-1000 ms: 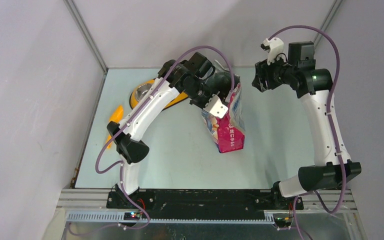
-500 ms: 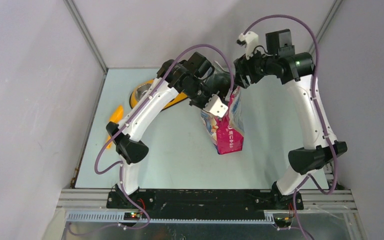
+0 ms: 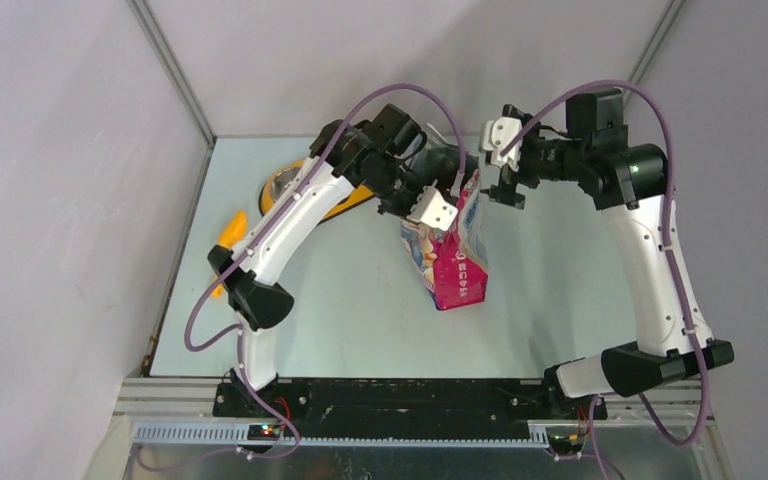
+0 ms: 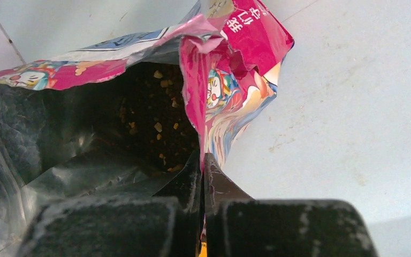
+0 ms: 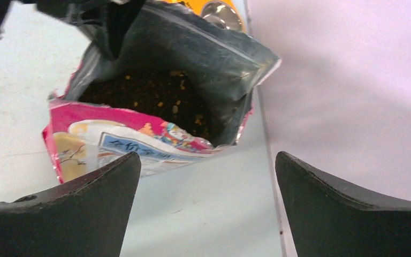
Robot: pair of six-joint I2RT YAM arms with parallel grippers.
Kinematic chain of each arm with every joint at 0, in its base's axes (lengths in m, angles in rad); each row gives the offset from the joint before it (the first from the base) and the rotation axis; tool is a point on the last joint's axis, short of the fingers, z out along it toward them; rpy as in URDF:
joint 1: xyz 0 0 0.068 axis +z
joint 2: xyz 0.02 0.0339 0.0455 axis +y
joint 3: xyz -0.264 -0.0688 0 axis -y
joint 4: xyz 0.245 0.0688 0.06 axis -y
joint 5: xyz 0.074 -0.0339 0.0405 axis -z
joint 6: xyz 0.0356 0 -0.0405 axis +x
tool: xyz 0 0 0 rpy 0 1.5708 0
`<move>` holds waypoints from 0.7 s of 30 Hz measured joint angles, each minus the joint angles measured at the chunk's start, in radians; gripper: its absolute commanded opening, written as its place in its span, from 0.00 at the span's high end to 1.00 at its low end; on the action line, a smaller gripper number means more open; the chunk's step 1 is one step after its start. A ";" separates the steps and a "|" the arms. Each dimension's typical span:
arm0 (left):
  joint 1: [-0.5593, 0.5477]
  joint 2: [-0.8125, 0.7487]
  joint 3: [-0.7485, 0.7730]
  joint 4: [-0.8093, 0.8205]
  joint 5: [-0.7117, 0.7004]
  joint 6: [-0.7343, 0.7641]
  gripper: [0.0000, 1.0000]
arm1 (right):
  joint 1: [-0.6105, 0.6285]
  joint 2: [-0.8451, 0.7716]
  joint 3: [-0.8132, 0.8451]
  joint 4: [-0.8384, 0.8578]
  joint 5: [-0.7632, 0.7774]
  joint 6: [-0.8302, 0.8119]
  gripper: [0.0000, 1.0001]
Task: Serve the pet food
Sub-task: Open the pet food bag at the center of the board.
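The pouch (image 3: 450, 255) is seen standing near the middle of the table (image 3: 360, 320), its top torn open and its mouth turned toward the far side. Its rim is clamped by the left gripper (image 4: 203, 171), whose jaws are pressed together on the foil edge, so that the mouth is held up and apart. In both wrist views the kibble (image 4: 150, 118) is found inside the pouch, lying low against the dark lining; none is seen spilled on the table.

Just beside the pouch's right edge the right gripper (image 5: 206, 158) is held with its jaws wide apart; nothing is gripped by it, and the opposite lip of the pouch is framed between its fingers without being touched.

At the table's left edge the scoop (image 3: 230, 235) is left lying flat, well apart from both grippers. Farther back, the feeder (image 3: 265, 205) is largely hidden under the left arm. One steel bowl (image 3: 285, 185) is shown in part, and no kibble can be made out in it; the second bowl cannot be seen.

The task is judged to be in its early part: the pouch has been opened and steadied, but no food has been moved. It is judged that the scoop must be taken up, or the pouch tipped, and the bowls filled.
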State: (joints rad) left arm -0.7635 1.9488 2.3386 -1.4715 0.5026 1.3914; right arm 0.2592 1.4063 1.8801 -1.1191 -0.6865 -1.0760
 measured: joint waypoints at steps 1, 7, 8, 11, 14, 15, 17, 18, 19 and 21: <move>0.000 -0.005 -0.005 0.005 0.002 -0.017 0.95 | 0.005 0.007 0.010 0.011 0.008 0.005 0.01; 0.000 -0.059 -0.018 0.073 0.040 -0.099 0.69 | 0.048 0.094 0.036 0.089 0.157 0.247 0.01; 0.000 -0.079 -0.018 0.084 0.049 -0.112 0.66 | 0.053 0.118 0.054 0.085 0.190 0.301 0.02; 0.000 -0.128 -0.010 0.104 0.061 -0.136 0.53 | 0.063 0.199 0.153 0.054 0.273 0.468 0.04; 0.000 -0.152 0.002 0.109 0.079 -0.146 0.44 | 0.066 0.257 0.245 0.013 0.328 0.642 0.05; 0.000 -0.154 0.003 0.110 0.082 -0.147 0.42 | 0.067 0.260 0.252 0.005 0.343 0.688 0.06; -0.002 -0.152 0.004 0.109 0.085 -0.145 0.38 | 0.071 0.260 0.252 -0.013 0.374 0.764 0.07; -0.003 -0.150 0.003 0.108 0.085 -0.144 0.37 | 0.074 0.260 0.252 -0.018 0.386 0.787 0.07; -0.004 -0.147 0.004 0.108 0.085 -0.143 0.36 | 0.080 0.260 0.250 -0.023 0.400 0.812 0.09; -0.009 -0.142 0.004 0.103 0.085 -0.134 0.36 | 0.091 0.260 0.242 -0.031 0.420 0.847 0.11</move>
State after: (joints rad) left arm -0.7727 1.8069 2.3425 -1.3682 0.5877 1.2572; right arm 0.3504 1.6661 2.1223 -1.1496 -0.2665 -0.2287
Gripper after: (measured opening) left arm 0.630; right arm 0.921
